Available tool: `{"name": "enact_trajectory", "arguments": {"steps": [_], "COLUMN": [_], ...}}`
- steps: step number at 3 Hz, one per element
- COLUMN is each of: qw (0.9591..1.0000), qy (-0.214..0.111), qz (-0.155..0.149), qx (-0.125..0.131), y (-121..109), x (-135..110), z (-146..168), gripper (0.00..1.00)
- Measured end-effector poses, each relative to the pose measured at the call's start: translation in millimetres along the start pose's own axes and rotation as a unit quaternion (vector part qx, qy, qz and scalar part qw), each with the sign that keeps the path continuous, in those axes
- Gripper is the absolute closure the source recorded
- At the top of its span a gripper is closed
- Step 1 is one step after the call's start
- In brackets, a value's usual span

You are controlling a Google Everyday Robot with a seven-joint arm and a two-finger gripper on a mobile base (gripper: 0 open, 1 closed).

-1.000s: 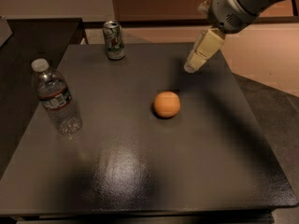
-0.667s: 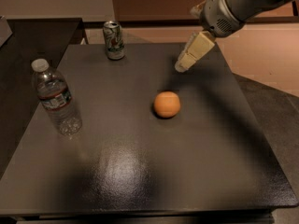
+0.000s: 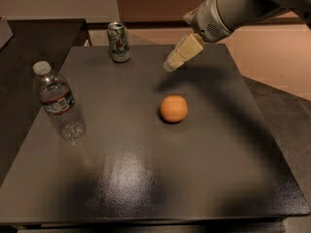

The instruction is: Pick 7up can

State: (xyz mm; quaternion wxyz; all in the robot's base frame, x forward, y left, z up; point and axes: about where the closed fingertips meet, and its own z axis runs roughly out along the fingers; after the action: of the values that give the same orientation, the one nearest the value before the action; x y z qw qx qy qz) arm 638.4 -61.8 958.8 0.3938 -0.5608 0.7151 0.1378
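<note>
Left of frame: clear water bottle (image 3: 57, 102), white cap, upright on the dark table (image 3: 218, 178); not the target; well apart from everything else.

Upper left of centre: 7up can (image 3: 118, 42), upright near the far edge of the table, silver top showing; nothing touching it; free on all sides.

Centre: orange (image 3: 173, 108), resting on the table, well apart from the can and nearer the viewer; below the tool in the frame.

Upper centre, right of the can: tool (image 3: 171, 64), cream-coloured, slanting down and left from the grey arm (image 3: 233, 8) that enters from the upper right corner; it hovers above the table, tip aimed toward the can, a clear gap between them; holds nothing; open or closed, cannot tell from this angle.

Step in hand (judgement): reach toward the can; grasp not yet made.

Next move calls for (judgement): travel further left and toward the far edge; drop to mid-height of the can; bracket the can body squarely before closing; the can is slim and light, so a glancing touch could tip it or push it off the far edge.
</note>
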Motion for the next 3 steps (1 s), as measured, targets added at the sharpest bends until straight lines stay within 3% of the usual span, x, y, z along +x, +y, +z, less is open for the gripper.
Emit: {"name": "enact_trajectory", "arguments": {"steps": [1, 2, 3], "qw": [0.9987, 0.9944, 0.9908], "qy": [-0.031, -0.054, -0.085], "qz": [0.041, 0.088, 0.100], "qx": [-0.009, -0.020, -0.034], "y": [-1.8, -4.8, -4.4], "x": [-6.9, -11.7, -28.7], "z": [20.6, 37.7, 67.4], "gripper": [0.00, 0.00, 0.00]}}
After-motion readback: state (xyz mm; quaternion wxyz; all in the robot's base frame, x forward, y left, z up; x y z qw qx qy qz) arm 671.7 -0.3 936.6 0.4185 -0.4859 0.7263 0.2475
